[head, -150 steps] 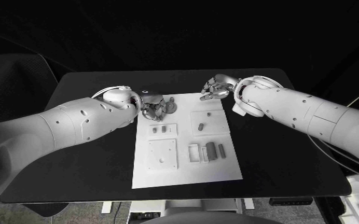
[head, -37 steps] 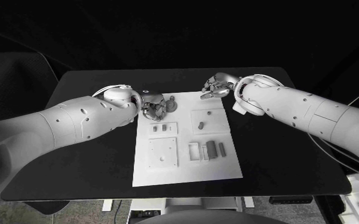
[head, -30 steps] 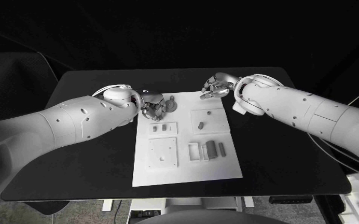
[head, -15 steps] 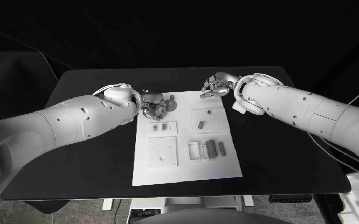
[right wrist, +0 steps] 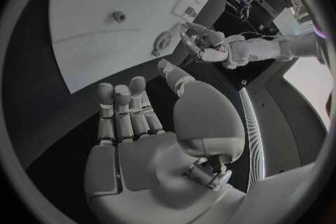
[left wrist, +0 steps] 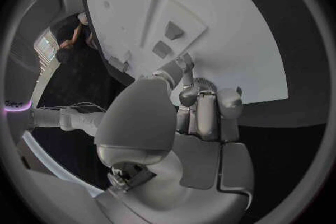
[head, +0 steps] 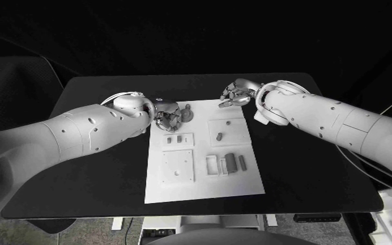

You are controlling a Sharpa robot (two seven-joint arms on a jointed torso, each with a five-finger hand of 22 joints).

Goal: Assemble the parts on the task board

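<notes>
The white task board lies in the middle of the table. My left hand hovers at its far left corner, fingers curled against a round grey part; the right wrist view shows that hand touching the round part, but a firm hold is not plain. My right hand hangs over the board's far edge with its fingers stretched side by side and nothing in them. Two small grey pieces, a grey peg and grey bars rest on the board.
A white frame piece sits beside the bars, and a square plate lies at the near left of the board. Black table surrounds the board on both sides. My forearms cross the table's left and right thirds.
Both hands stay almost where they were; the right hand's fingers have not shifted at the board's far edge.
</notes>
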